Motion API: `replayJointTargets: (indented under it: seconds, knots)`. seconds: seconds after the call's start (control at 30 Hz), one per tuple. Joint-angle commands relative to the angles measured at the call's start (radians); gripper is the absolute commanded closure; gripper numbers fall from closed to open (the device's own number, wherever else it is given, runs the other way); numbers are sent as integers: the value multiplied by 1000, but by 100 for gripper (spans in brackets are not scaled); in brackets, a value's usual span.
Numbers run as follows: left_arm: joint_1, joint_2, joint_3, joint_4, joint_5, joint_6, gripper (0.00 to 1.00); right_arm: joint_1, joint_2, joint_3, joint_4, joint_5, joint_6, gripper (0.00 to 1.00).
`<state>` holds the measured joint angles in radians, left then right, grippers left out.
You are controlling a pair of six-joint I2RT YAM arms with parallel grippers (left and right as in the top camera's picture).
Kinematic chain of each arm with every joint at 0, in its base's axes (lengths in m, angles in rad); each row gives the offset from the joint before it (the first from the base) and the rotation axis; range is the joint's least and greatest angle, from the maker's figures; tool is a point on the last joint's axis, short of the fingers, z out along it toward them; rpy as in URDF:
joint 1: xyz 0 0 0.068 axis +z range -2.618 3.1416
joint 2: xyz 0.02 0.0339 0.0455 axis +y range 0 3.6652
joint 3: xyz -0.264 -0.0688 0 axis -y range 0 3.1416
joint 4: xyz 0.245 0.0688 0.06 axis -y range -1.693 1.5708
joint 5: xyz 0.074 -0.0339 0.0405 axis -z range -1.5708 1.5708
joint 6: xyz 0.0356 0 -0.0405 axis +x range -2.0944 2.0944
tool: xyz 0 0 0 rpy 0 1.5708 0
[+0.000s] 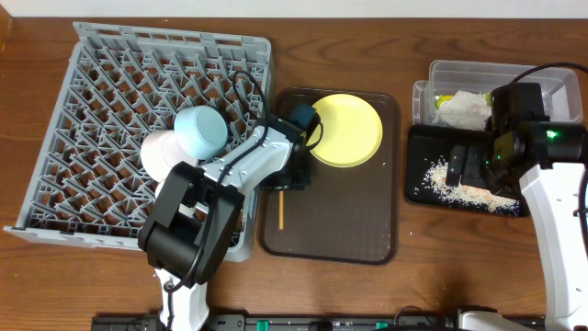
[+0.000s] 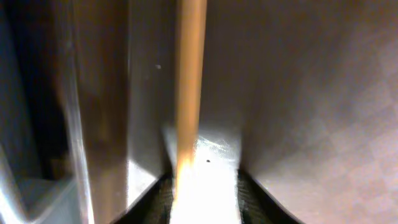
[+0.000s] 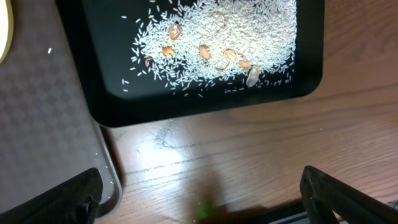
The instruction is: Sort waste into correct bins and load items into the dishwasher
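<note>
My left gripper (image 1: 292, 176) is down at the left edge of the dark brown serving tray (image 1: 367, 230) and closing on a wooden chopstick (image 1: 281, 213). The chopstick runs up between the jaws (image 2: 202, 199) in the left wrist view (image 2: 189, 81). The yellow plate (image 1: 345, 130) lies on that tray. The light blue bowl (image 1: 200, 131) and a pale bowl (image 1: 163, 152) sit in the grey dish rack (image 1: 101, 110). My right gripper (image 1: 464, 165) is open and empty over the black tray (image 1: 418, 142), which holds rice crumbs (image 3: 211, 37). The napkin (image 1: 465, 108) and wrapper (image 1: 445, 99) lie in the clear tub (image 1: 560, 87).
In the right wrist view, the right jaws (image 3: 199, 199) hang over bare wooden table just in front of the black tray's rim (image 3: 205, 102). The brown tray's corner (image 3: 56, 124) is to their left.
</note>
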<state>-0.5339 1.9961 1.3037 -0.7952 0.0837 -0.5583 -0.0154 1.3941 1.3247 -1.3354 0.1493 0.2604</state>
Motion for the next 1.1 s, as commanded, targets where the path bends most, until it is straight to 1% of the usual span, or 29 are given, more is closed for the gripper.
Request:
replayJointTargets:
  seconds: [0.0,0.07,0.13,0.2,0.37,0.47,0.63,0.77,0.9,1.0,1.07]
  knots:
    - [-4,36,-44,-19,14,-3,77,-12,-3,2,-1,-2,5,1]
    - [-4,36,-44,-20,14,0,81,-12,-3,2,-2,-2,5,1]
    - [-4,36,-44,-23,14,0,89,-12,-3,2,-6,-2,5,1]
    - [-4,36,-44,-29,14,0,93,-12,-3,2,-9,-1,4,1]
    - [-4,32,-42,-31,14,0,94,-12,-3,2,-11,-1,4,1]
    - [-4,13,-31,-46,14,29,94,-12,-3,2,-12,-1,4,1]
    - [-4,-84,18,-95,13,76,94,-12,-3,2,-12,-1,4,1]
    - [-4,-214,29,-97,2,147,94,-12,-3,2,-12,-1,0,1]
    - [14,-329,29,-125,-18,246,94,-12,-3,2,-11,0,0,1]
    - [56,-401,29,-164,-76,268,94,-12,-3,2,-11,-1,0,1]
    - [99,-437,29,-173,-80,328,94,-12,-3,2,-10,-1,0,1]
